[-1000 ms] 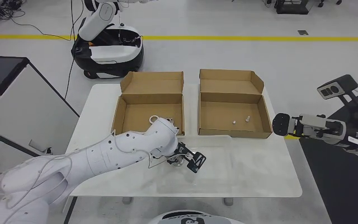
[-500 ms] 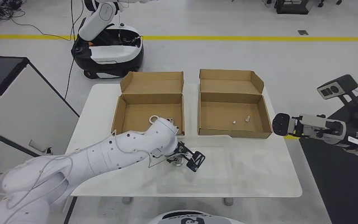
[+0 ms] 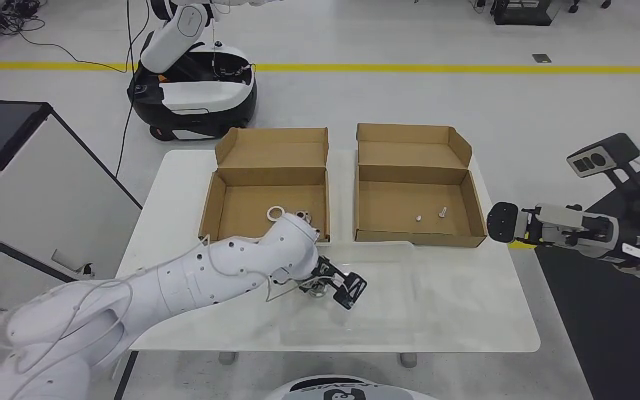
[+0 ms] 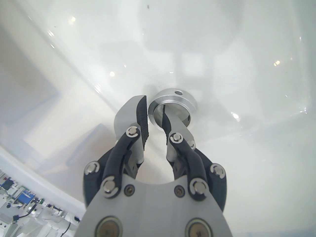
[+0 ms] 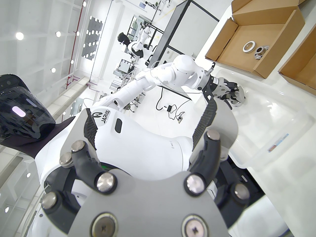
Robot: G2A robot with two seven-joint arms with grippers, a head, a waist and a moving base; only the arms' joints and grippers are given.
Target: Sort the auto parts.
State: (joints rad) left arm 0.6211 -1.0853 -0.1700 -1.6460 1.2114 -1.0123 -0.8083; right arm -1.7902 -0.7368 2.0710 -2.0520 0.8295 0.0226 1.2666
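**Sorting station, seen from the front of the table.** The white table (image 3: 480, 320) carries two open cardboard boxes side by side at its far half, and a clear tray (image 5: 271, 114) in front of them.

The left box (image 3: 212, 205) holds two ring-shaped metal pieces lying close together near its front right corner: a flat ring (image 5: 248, 46) and a taller hub (image 5: 260, 50). The right box (image 3: 390, 205) holds two small pin-like parts (image 3: 418, 215), apart from each other on its floor.

The left gripper (image 4: 151, 102) points down into the tray, just in front of the left box's front right corner. The right gripper (image 3: 502, 220) hangs beyond the table's right edge, spread wide and empty, well apart from everything on the table.

The part in hand is a metal collar (image 4: 182, 97). It lies flat on the tray floor with its bore facing up, so it has no long axis to line up with. The left gripper straddles the collar's near wall, with one pad outside it and the other down inside the bore. The two pads are narrowly apart, and a sliver of gap shows on the inner side, so the wall looks bracketed rather than pinched.

The next move probably turns on closing across that wall. The left box lies directly behind the collar and already holds ring-shaped parts, so it seems the likely destination.
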